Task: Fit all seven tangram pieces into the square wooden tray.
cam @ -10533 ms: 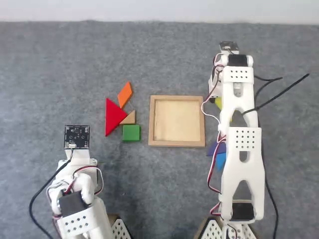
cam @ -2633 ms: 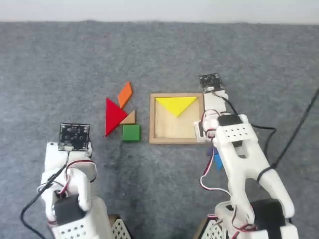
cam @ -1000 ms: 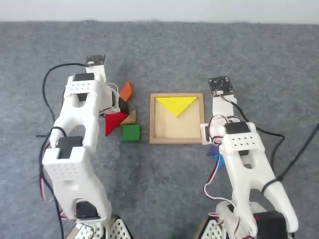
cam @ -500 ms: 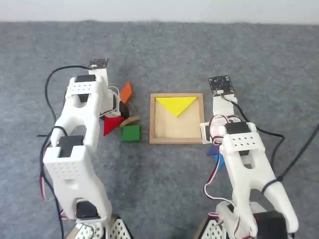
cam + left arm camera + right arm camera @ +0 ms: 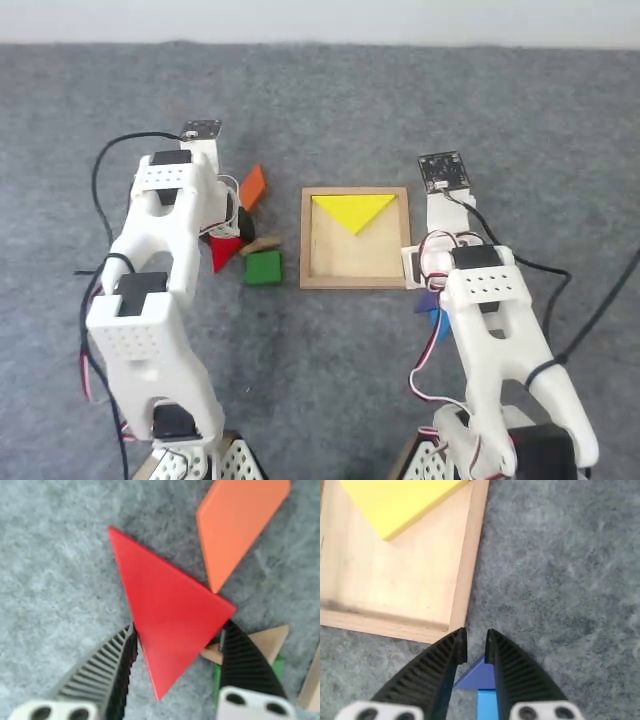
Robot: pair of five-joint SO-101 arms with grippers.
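Note:
My left gripper [image 5: 177, 630] is part open around the large red triangle [image 5: 170, 615], one finger on each slanted edge; in the high view the red triangle [image 5: 222, 250] lies left of the wooden tray [image 5: 354, 285]. Around it lie an orange parallelogram [image 5: 253, 185], a tan small triangle [image 5: 263, 243] and a green square [image 5: 263, 267]. A yellow triangle [image 5: 353, 211] lies in the tray's far half. My right gripper [image 5: 476, 632] hangs shut and empty just off the tray's near right corner [image 5: 455, 625], above two blue pieces [image 5: 479, 680].
The right arm [image 5: 485, 300] covers most of the blue pieces [image 5: 436, 314] beside the tray. Grey carpet lies open in front of the tray and beyond it. The tray's near half is bare wood.
Earlier the yellow triangle went into the tray. In the last second my left gripper settled around the red triangle, which shifted slightly, and the tan triangle got nudged. The right arm kept still.

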